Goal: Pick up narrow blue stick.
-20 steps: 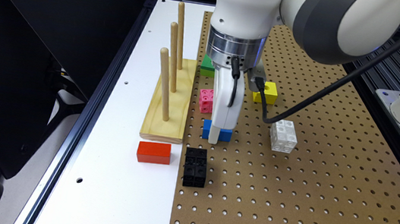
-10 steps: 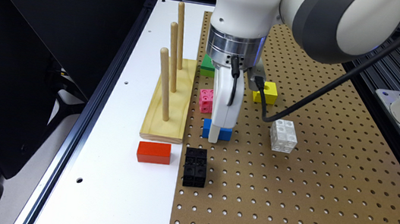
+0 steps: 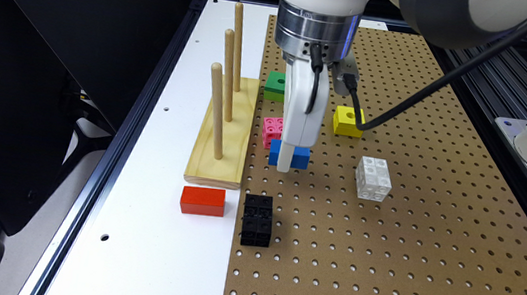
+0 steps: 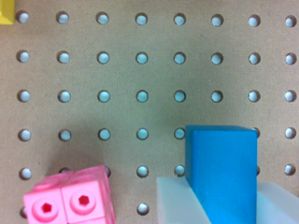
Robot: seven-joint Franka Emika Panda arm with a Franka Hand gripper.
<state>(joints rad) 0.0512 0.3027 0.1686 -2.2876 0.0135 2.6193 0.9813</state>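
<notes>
Seen from the exterior view: gripper [image 3: 285, 162] a little above the brown pegboard [image 3: 382, 243], closed around the narrow blue stick [image 3: 298, 156], which is held just above the pegboard near its edge toward the exterior view's left. Touching or just behind the stick, a pink block [image 3: 271, 131]. Farther back, a green block [image 3: 275, 86] and a yellow block [image 3: 349, 121]. Toward the exterior view's right, a clear block [image 3: 373, 178]. In front, a black block [image 3: 257, 220] and, on the white board [image 3: 157, 235], a red block [image 3: 202, 201] beside a wooden peg stand [image 3: 223, 127].

From the wrist view: pale fingers [image 4: 180, 203] pressed against both long sides of the blue stick [image 4: 222, 168], jaws narrow, gripping it over the pegboard [image 4: 140, 70]. Near it, apart, the pink block [image 4: 70, 198].
</notes>
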